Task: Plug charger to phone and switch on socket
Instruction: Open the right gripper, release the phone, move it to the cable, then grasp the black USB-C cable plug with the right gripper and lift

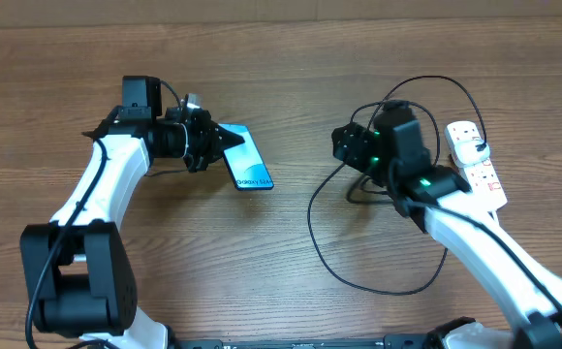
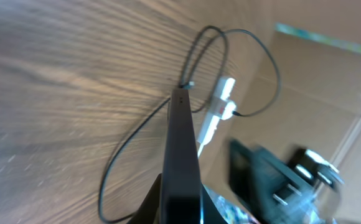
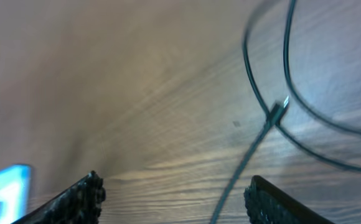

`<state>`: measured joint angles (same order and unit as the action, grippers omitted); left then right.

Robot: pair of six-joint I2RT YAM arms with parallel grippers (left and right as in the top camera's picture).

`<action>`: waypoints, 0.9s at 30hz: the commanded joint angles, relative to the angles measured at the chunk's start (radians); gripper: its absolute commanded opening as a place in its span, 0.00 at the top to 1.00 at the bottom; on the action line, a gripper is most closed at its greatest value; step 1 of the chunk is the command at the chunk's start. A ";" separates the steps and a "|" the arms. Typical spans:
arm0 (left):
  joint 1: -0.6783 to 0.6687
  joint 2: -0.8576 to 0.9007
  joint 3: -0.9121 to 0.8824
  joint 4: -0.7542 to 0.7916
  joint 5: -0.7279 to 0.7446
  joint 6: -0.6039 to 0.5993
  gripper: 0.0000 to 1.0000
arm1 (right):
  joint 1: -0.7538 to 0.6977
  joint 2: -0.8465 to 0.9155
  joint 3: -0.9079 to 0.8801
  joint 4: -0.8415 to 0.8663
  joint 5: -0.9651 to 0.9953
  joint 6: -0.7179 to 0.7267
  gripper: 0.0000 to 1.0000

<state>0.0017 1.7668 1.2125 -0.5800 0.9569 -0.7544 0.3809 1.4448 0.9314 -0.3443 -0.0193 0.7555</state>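
Observation:
The phone (image 1: 252, 163), its blue screen lit, lies left of centre with one end in my left gripper (image 1: 225, 139), which is shut on it. The left wrist view shows the phone (image 2: 180, 149) edge-on between the jaws of that gripper (image 2: 180, 208). The charger, a thin black cable (image 1: 320, 242), loops across the table to a white adapter (image 1: 463, 139) on the socket (image 1: 484, 174). My right gripper (image 1: 344, 143) hovers open over the cable. In the right wrist view the cable (image 3: 246, 163) runs between the spread fingers of that gripper (image 3: 174, 194), and the plug tip (image 3: 280, 107) lies beyond them.
The socket strip (image 2: 221, 102) and cable loops (image 2: 131, 140) lie past the phone's end in the left wrist view, with the right arm (image 2: 280, 180) close by. Brown cardboard lines the far table edge (image 1: 281, 10). Bare wood lies between the arms.

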 commanded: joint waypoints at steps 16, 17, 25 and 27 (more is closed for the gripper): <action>0.001 0.042 0.013 0.092 0.170 0.045 0.96 | 0.001 0.500 0.439 -0.426 0.085 0.447 0.53; 0.001 0.042 0.013 0.092 0.170 0.045 0.96 | 0.006 0.505 0.438 -0.430 0.085 0.465 0.54; 0.001 0.042 0.013 0.090 0.197 0.045 0.95 | 0.045 0.544 0.438 -0.452 0.221 0.475 0.51; 0.001 0.042 0.013 0.090 0.200 0.046 0.96 | 0.042 0.563 0.438 -0.444 0.228 0.475 0.52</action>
<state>0.0017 1.8011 1.2125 -0.4927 1.0878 -0.7280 0.4267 1.9667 1.3571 -0.7952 0.1398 1.2079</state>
